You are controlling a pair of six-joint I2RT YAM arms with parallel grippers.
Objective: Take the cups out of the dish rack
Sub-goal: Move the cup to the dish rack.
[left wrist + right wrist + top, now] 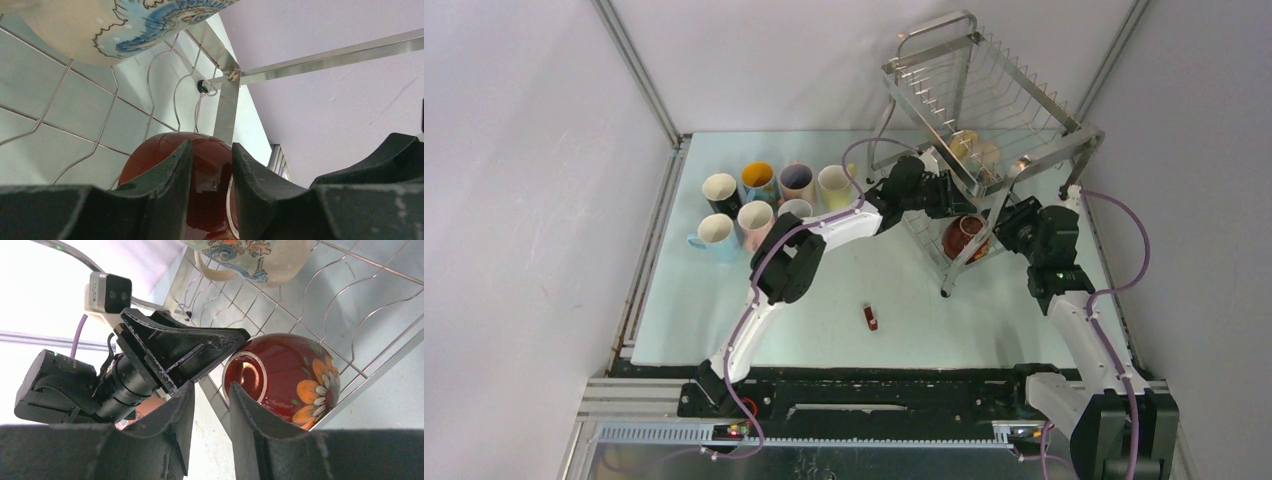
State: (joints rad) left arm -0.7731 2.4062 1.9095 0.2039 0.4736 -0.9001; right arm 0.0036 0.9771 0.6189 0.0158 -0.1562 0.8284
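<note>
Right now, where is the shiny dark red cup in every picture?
Top view: the dark red cup is right of centre, low in the dish rack.
Left wrist view: bottom middle, big and close.
Right wrist view: centre-right, its orange flower showing.
Shared landmark: the cream patterned cup is higher up than it in all three.

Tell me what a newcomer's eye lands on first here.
The tall chrome rack at the far right of the table, a dark red flowered mug in its lower tier with the left gripper and right gripper right at it. Next, seven mugs clustered at the far left, and a small red fragment alone mid-table.
</note>
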